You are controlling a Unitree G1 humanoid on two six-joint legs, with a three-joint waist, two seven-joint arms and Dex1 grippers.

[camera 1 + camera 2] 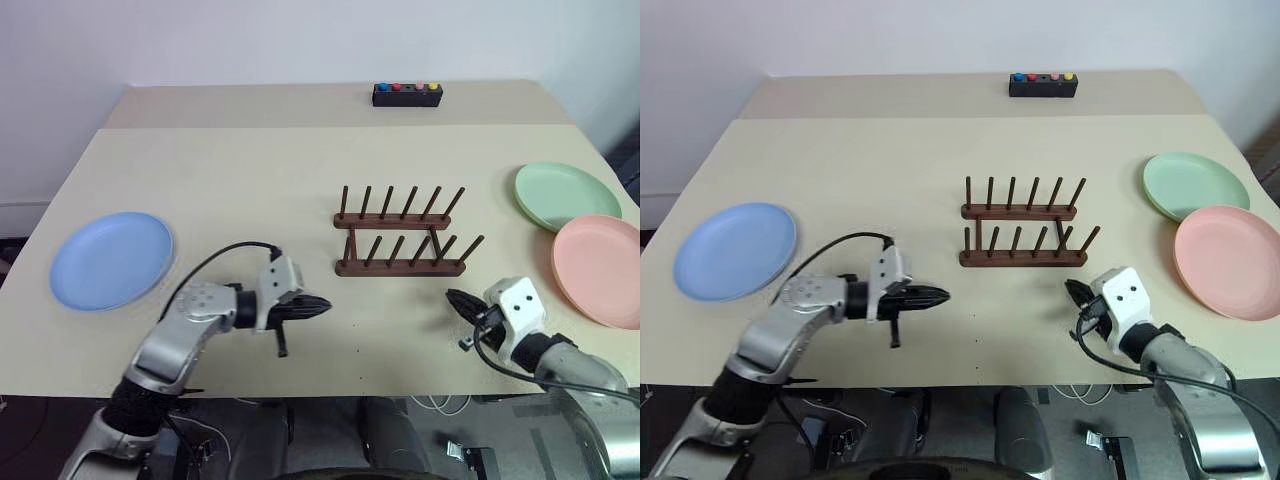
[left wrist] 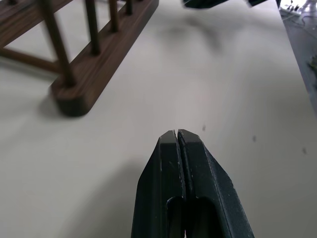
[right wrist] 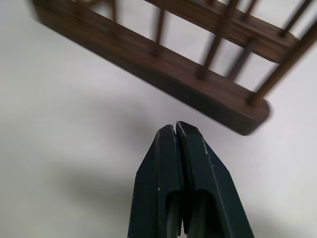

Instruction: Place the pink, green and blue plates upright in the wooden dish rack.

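Three plates lie flat on the beige table (image 1: 250, 170), none in the rack. Farthest left sits the blue plate (image 1: 111, 260), near the table's left edge. Right of it, the left gripper (image 1: 322, 306) hovers over the table's near part, its fingers pressed together and empty, pointing toward the wooden dish rack (image 1: 402, 235) at the middle. In front of the rack's near right end, the right gripper (image 1: 456, 299) is likewise closed on nothing. Far right, the green plate (image 1: 565, 195) lies just behind the pink plate (image 1: 600, 268).
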